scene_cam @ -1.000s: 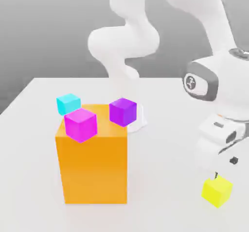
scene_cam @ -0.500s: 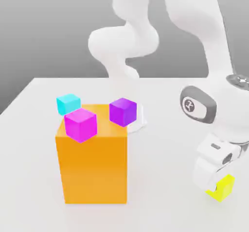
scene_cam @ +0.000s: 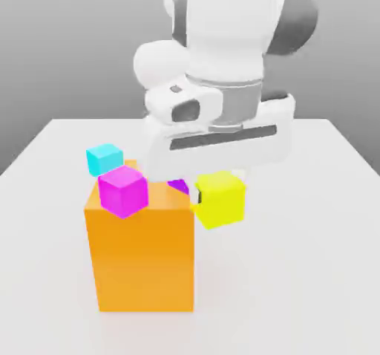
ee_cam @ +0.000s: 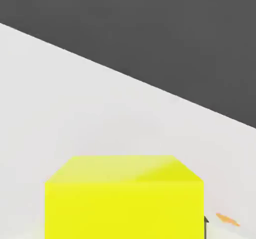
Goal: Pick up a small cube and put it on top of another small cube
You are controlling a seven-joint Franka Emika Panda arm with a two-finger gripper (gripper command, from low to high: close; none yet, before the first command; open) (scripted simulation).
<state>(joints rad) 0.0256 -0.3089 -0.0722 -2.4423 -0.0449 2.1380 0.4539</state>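
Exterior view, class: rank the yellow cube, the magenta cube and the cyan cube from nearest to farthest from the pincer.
1. Yellow cube: held in the pincer.
2. Magenta cube: on the orange block, toward the view's left.
3. Cyan cube: on the orange block, at the back, farthest left.

1. The gripper hangs above the table, with the small cube directly under the hand, held clear of the table.
2. The big block stands on the table just beside the gripper, toward the exterior view's left and lower than it.
3. A cube rests on the block's top, further to the exterior view's left of the gripper.
4. Another cube lies beside the gripper, mostly hidden by the hand.
5. A third cube sits on the block's top, at the back, farthest from the gripper on the exterior view's left.
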